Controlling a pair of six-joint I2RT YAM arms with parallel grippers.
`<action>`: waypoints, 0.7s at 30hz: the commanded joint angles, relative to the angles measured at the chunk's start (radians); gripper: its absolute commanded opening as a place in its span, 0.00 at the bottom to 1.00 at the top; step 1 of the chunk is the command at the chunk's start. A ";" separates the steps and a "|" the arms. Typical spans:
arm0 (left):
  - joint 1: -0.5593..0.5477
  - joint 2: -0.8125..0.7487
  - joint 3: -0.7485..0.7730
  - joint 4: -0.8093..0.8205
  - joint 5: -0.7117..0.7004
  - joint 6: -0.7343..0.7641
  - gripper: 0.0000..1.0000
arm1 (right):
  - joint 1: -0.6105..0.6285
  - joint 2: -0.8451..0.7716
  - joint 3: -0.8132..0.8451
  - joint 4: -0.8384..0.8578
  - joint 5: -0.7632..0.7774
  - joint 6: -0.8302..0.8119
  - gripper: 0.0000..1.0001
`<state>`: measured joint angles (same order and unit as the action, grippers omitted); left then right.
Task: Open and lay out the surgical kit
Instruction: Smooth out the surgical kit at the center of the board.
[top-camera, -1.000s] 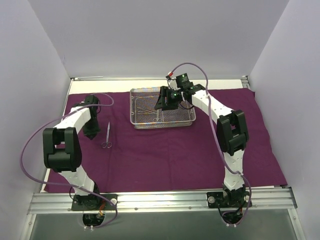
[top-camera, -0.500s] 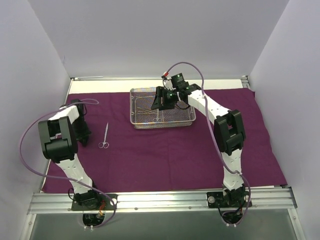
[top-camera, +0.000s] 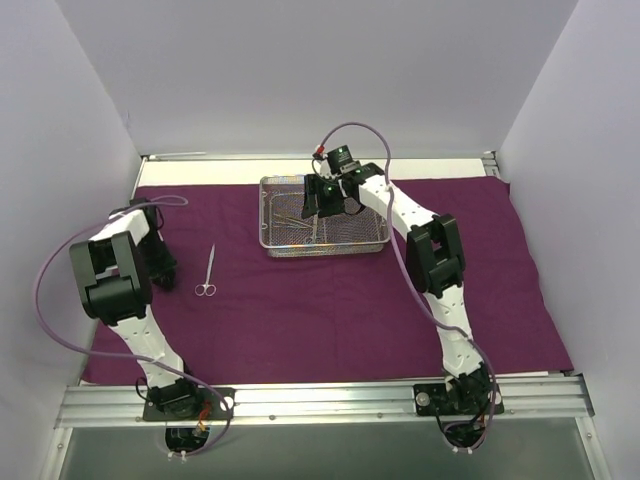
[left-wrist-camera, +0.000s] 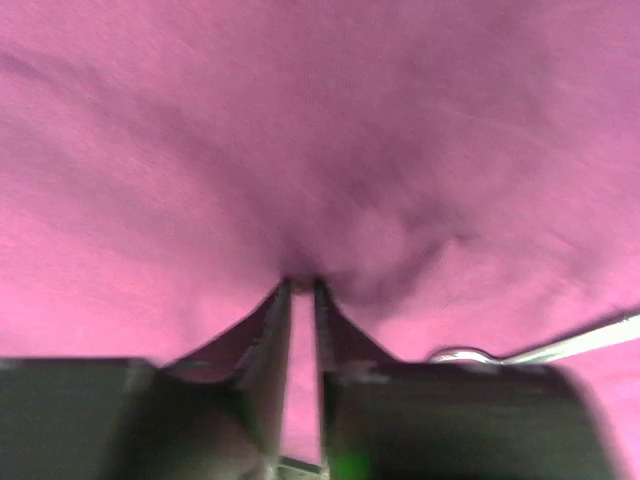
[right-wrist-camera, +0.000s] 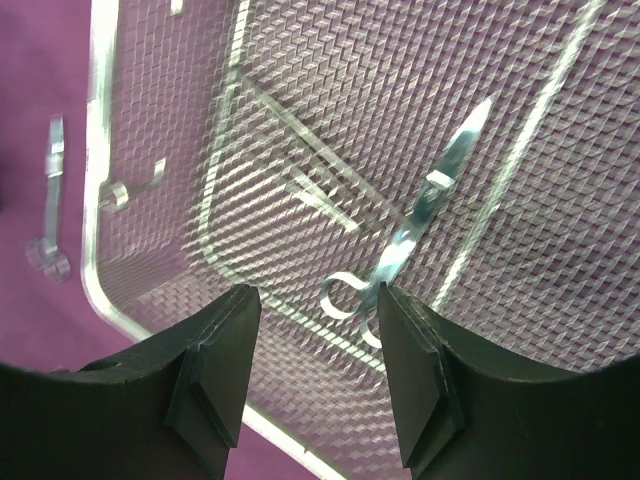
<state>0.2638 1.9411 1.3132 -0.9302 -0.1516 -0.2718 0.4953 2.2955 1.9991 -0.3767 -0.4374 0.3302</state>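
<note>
While cloth wrap (top-camera: 330, 300) lies spread, top view: one instrument (top-camera: 208, 272) laid out beside left gripper (top-camera: 160, 262); tray (top-camera: 290, 248) under right gripper (top-camera: 318, 205).
Left wrist: fingers (left-wrist-camera: 268, 320) nearly together, empty, narrow gap.
Right wrist: jaws open, empty, above tray scissors (right-wrist-camera: 415, 230); next, descend, close on handles.

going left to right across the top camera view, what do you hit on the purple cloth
left claw → scissors lying on the cloth → wire-mesh tray → right claw over the tray, all on the purple cloth
</note>
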 joint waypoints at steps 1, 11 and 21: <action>0.000 -0.091 0.008 0.050 0.078 -0.015 0.26 | 0.012 0.034 0.105 -0.091 0.120 -0.068 0.52; -0.009 -0.290 -0.003 -0.027 0.234 -0.087 0.56 | 0.075 0.082 0.161 -0.036 0.261 -0.244 0.54; -0.058 -0.366 0.020 -0.055 0.282 -0.106 0.56 | 0.098 0.079 0.176 -0.120 0.390 -0.132 0.42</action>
<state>0.2340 1.6344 1.3094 -0.9592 0.0986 -0.3634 0.5858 2.4199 2.2036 -0.4461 -0.1268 0.1719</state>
